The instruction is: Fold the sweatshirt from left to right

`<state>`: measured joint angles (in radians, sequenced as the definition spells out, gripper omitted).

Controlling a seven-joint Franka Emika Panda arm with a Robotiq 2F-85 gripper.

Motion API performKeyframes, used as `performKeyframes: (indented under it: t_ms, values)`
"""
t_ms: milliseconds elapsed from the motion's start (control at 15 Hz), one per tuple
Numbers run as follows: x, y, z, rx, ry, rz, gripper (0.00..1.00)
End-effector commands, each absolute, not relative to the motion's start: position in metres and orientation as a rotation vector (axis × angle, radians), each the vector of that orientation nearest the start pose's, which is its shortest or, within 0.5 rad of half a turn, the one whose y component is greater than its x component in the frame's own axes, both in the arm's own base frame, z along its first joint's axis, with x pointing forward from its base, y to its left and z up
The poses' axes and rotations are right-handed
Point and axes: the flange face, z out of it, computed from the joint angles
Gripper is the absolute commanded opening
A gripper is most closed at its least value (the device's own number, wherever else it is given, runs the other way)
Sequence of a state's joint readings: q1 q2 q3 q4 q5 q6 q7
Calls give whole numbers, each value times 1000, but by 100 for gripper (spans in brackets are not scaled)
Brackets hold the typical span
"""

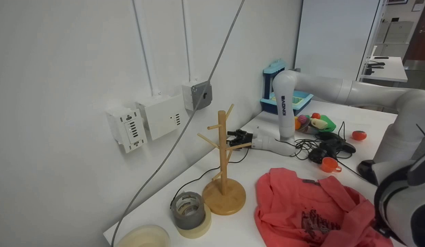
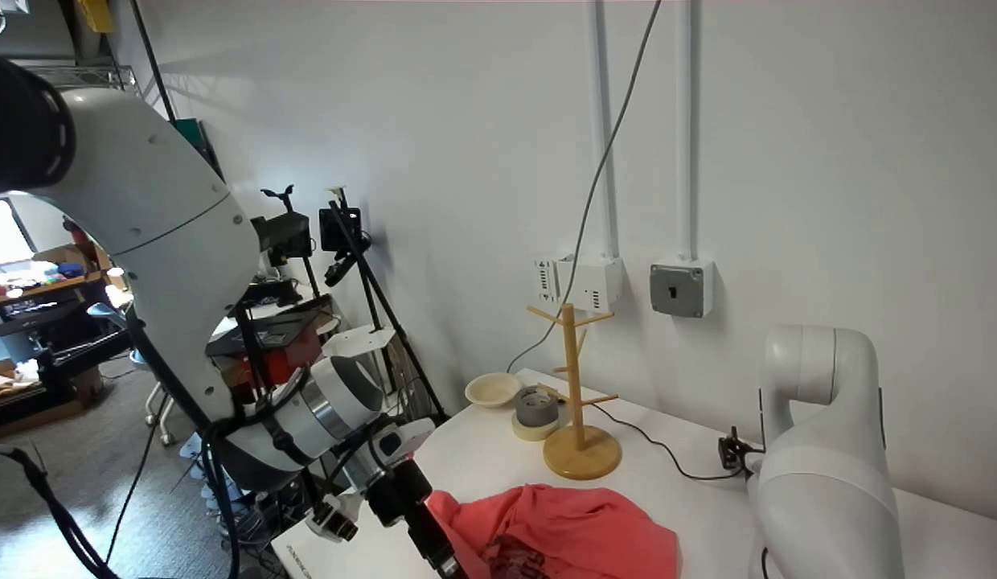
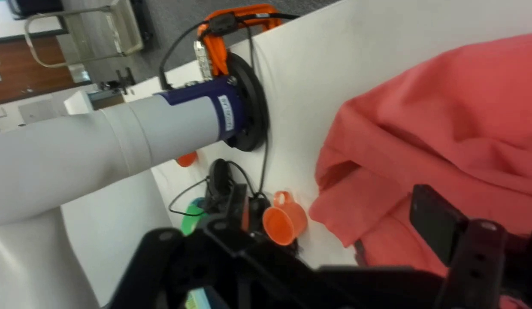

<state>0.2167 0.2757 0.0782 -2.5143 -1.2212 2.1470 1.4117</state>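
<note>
in the wrist view, i had the gripper [image 3: 334, 206] with its fingers [image 3: 437, 227] spread wide and nothing in its grasp, one finger overlapping the sweatshirt [image 3: 446, 120]; i could not tell whether they touched. in an exterior view it lay rumpled on the table [image 1: 238, 230], print [image 1: 317, 223] upward, near the mug tree [image 1: 223, 154] and the cup [image 1: 329, 165].
</note>
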Motion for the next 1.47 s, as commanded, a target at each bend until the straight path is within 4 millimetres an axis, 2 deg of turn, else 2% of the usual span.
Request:
performKeyframes:
  t_ms: [0,200,600,800,1000,1400]
  values:
    - [410,104,171,2442,1,301,100]
    - [420,123,185,2585,106,371,100]
    - [439,160,178,2878,345,463,100]
    - [443,181,162,3001,492,473,100]
    - [441,198,137,3104,653,451,100]
    - [420,213,81,3162,1039,265,100]
